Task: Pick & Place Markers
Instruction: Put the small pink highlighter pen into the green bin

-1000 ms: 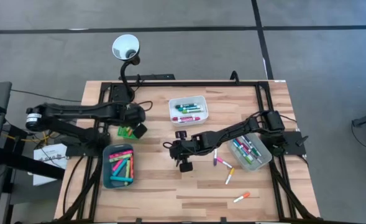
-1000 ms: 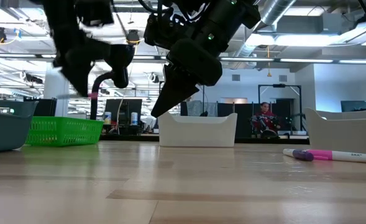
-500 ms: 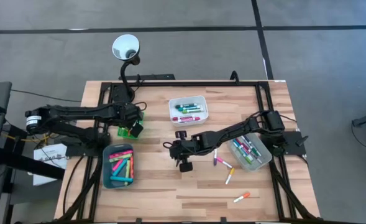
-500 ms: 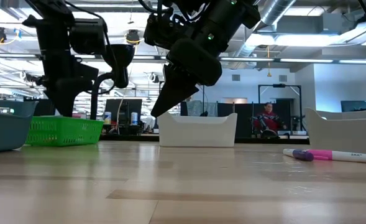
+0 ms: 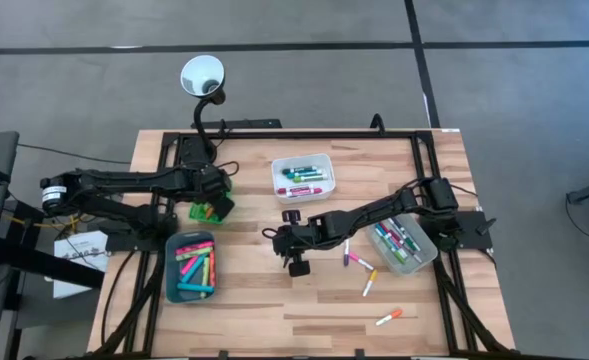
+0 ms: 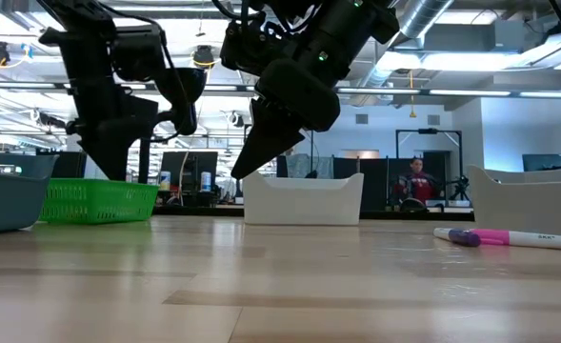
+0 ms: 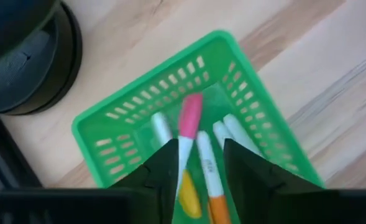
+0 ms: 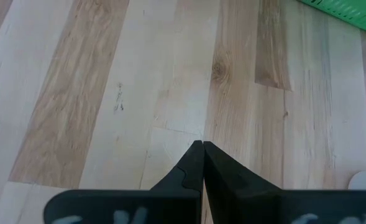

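My left gripper (image 7: 201,163) hangs open just above the green basket (image 5: 206,209), at the table's far left. A pink-capped marker (image 7: 191,116) shows in the gap between the fingers, over the other markers (image 7: 209,171) lying in the basket. I cannot tell whether a finger still touches it. My right gripper (image 8: 201,147) is shut on nothing and hovers over bare wood at mid-table (image 5: 292,252). Four loose markers lie flat on the table to its right: a purple one, a pink one (image 5: 355,260), a yellow-capped one and an orange-capped one (image 5: 369,284) (image 5: 389,317).
A white tray (image 5: 304,177) stands at the far middle, a teal tray (image 5: 192,267) at the near left and a clear grey tray (image 5: 404,245) at the right. All three hold markers. A lamp on a gooseneck (image 5: 202,78) rises behind the far edge. In the low view, a person sits in the room behind.
My left gripper has come down and moved a little toward the far edge, ending over the green basket. The pink marker tip that showed below its fingers in the low view no longer shows there.
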Controlling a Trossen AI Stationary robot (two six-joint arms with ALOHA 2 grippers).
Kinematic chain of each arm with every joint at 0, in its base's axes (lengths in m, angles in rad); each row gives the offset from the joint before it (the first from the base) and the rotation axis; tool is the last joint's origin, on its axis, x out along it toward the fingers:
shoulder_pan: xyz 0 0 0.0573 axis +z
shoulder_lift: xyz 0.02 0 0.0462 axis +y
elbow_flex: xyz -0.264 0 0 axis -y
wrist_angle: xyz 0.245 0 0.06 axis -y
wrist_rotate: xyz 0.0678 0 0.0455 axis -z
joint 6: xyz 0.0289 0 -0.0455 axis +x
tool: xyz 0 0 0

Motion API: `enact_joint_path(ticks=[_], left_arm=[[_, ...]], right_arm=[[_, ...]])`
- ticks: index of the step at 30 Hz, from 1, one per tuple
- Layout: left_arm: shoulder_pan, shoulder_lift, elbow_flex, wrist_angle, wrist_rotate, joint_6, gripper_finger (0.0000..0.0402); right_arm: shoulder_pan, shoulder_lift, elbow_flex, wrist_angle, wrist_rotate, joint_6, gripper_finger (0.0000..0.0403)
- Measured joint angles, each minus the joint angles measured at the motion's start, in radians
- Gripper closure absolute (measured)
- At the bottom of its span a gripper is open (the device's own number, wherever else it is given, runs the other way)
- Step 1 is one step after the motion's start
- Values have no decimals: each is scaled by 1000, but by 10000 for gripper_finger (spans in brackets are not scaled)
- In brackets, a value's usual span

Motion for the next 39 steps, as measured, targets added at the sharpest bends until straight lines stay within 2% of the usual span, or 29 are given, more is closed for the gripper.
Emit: enact_joint_path(ticks=[6, 13, 21, 26, 31, 36, 39], left_arm=[[0, 0, 0, 94, 0, 0, 263], [-39, -6, 0, 255, -1, 29, 275], [-158, -23, 0, 493, -1, 20, 293], [-244, -23, -1, 516, -11, 27, 303], [-325, -23, -36, 542, -19, 28, 331], [-385, -23, -48, 567, -19, 95, 387], [-407, -23, -47, 630, -19, 135, 394]], right_arm=[[0, 0, 0, 0, 0, 0, 403], [0, 0, 0, -2, 0, 0, 403], [0, 0, 0, -2, 0, 0, 403], [0, 0, 0, -2, 0, 0, 403], [0, 0, 0, -3, 0, 10, 403], [0, -2, 0, -14, 3, 102, 403], [1, -26, 0, -46, 9, 105, 403]])
